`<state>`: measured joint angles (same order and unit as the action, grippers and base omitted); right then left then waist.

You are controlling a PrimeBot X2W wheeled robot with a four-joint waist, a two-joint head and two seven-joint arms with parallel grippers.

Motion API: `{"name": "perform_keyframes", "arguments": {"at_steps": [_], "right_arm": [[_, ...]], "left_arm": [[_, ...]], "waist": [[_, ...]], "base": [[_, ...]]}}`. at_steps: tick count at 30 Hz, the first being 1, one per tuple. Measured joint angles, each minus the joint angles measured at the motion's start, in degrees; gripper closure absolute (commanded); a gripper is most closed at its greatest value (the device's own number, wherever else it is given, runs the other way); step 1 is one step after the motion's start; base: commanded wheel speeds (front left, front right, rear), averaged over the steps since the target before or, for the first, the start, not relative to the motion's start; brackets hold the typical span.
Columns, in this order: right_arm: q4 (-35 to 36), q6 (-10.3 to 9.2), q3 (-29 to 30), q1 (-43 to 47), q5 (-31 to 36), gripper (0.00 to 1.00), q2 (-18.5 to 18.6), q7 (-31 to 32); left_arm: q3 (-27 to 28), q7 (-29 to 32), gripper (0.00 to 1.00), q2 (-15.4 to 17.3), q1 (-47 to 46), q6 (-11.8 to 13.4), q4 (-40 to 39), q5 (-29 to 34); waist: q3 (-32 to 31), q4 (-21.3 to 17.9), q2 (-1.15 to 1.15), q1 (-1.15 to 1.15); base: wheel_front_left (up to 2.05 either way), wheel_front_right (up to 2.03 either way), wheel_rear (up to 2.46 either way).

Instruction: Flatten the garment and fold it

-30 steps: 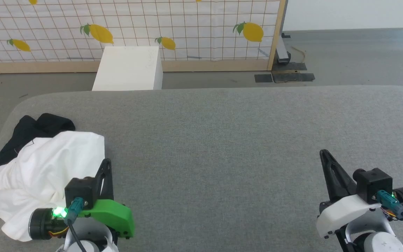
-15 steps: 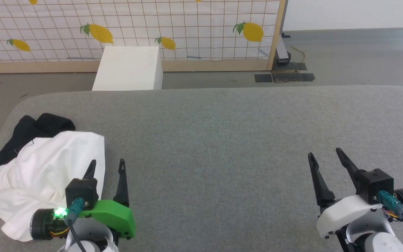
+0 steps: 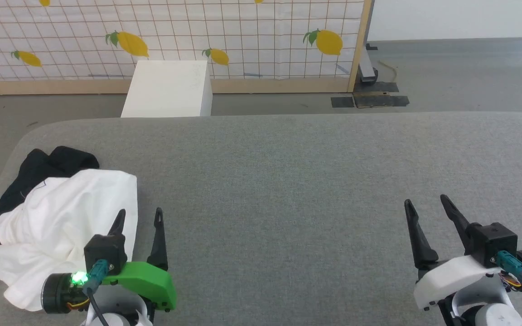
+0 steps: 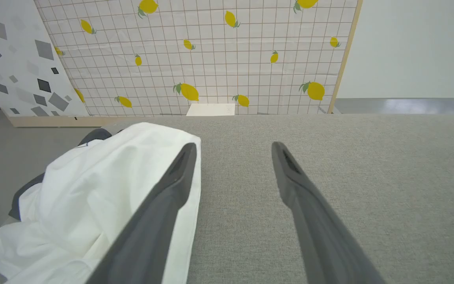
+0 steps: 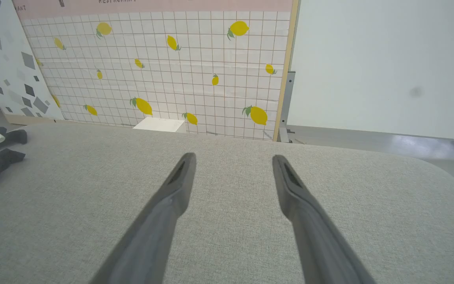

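Crumpled garment [image 3: 61,217] heaped at the grey table's [image 3: 288,181] left end.
Left gripper [image 3: 140,210] and right gripper [image 3: 425,199] both gape empty; the garment lies just beside the left one, well apart from the right.

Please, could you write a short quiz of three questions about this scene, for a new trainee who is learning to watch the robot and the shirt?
1. True or false: the left gripper is shut on the garment.
2. Where on the grey table does the garment lie? A) at the robot's left end, crumpled; B) in the middle, spread flat; C) at the right end, folded.
3. Which gripper is farther from the garment, and is it open or shut?

Key
1. False: its fingers stand apart and hold nothing.
2. A.
3. The right gripper; it is open.
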<state>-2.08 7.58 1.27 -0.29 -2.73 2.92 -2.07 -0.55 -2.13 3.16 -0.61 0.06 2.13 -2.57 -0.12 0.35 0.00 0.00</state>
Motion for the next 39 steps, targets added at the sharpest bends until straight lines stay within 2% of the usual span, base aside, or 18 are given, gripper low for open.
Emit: {"name": "perform_keyframes", "arguments": {"at_steps": [10,39], "right_arm": [[-0.7,0.00,0.2,0.5,-1.1,0.00,0.0,-1.1],[-4.0,0.00,0.0,1.4,-4.4,0.00,0.0,-4.5]], "left_arm": [[0.4,-1.1,0.00,0.0,0.0,0.0,0.6,-0.6],[0.7,-4.6,0.00,0.1,0.7,0.1,2.6,-3.6]], "waist": [[-0.1,2.3,0.00,0.00],[-0.2,13.2,0.00,0.00]], "base": [[0.00,0.00,0.00],[0.00,0.00,0.00]]}}
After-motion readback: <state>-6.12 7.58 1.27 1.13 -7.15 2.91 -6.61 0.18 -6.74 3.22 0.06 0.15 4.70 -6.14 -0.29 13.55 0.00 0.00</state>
